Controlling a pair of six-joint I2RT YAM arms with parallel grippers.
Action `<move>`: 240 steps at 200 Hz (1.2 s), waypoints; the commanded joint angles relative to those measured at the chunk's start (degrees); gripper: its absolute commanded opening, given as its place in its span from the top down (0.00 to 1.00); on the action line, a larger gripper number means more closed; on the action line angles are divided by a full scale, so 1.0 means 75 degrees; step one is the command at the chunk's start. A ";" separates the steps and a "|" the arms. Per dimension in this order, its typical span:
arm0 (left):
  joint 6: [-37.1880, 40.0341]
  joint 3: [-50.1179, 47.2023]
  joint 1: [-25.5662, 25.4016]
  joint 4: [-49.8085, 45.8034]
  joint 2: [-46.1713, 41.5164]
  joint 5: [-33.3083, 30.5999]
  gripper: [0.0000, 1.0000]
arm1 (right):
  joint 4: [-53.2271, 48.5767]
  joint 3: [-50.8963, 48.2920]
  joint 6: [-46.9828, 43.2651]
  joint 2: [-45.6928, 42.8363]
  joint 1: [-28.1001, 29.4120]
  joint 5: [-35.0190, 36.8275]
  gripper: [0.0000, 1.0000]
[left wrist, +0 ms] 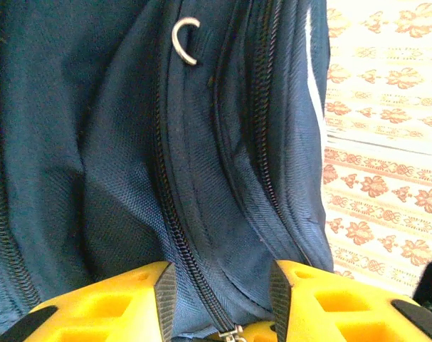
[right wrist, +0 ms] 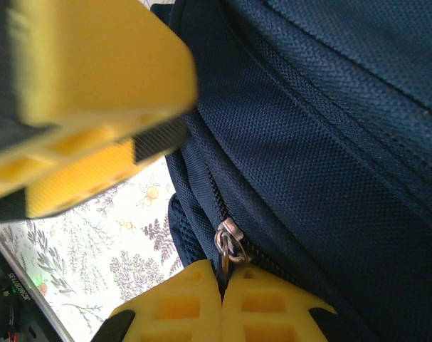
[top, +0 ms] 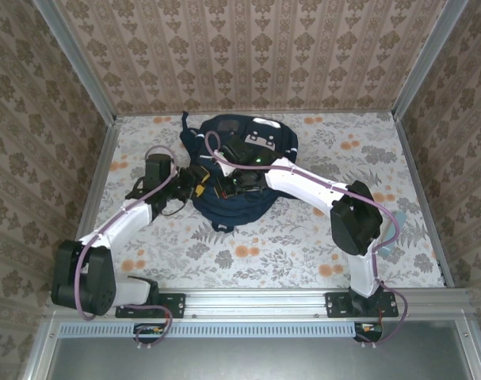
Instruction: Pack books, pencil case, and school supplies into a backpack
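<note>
We judge the task to be at its closing end. The backpack (top: 228,207) lies in the middle of the flowered surface (top: 367,158) with both arms reaching onto it, and the work in hand is the zip rather than any loading. Whether the books and pencil case are inside we cannot tell, since the navy fabric hides the interior. Going by the zip work, we think they are. What is left, as we read it, is running the zip round and letting go.

The right gripper (right wrist: 223,276) has its fingers pinched tight together on the metal zipper pull (right wrist: 228,239), at the bag's edge just above the surface. The left gripper (left wrist: 221,288) has its fingers fairly wide, with a ridge of backpack fabric visible through the gap between them. We take that as an open gripper at the bag, with nothing held between its fingers.

The top view gives the layout: pale patches (top: 260,141) at the bag's far end, the left arm at its left flank, the right arm across its middle. The fingers are too small there to read. The right wrist view supplies the pinch on the pull. The left wrist view adds two zip tracks (left wrist: 169,214) running side by side, their teeth looking meshed, and a small steel ring (left wrist: 186,39) higher up.
</note>
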 commanded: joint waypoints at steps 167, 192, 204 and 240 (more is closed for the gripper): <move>0.0246 -0.0238 0.0159 -0.0358 0.0332 -0.0886 1.00 | -0.1641 -0.2827 -0.0207 -0.2749 -0.0745 0.2894 1.00; 0.0537 -0.0298 0.0243 -0.0684 0.0190 -0.0971 1.00 | -0.1511 -0.2818 -0.0599 -0.2560 -0.1297 0.3307 1.00; 0.0663 -0.0378 0.0313 -0.0834 0.0103 -0.0972 1.00 | -0.1376 -0.2715 -0.0964 -0.2400 -0.1533 0.3309 1.00; 0.1094 -0.0690 0.0547 -0.1306 -0.0156 -0.0805 1.00 | -0.1202 -0.2253 -0.1977 -0.1782 -0.2058 0.3295 1.00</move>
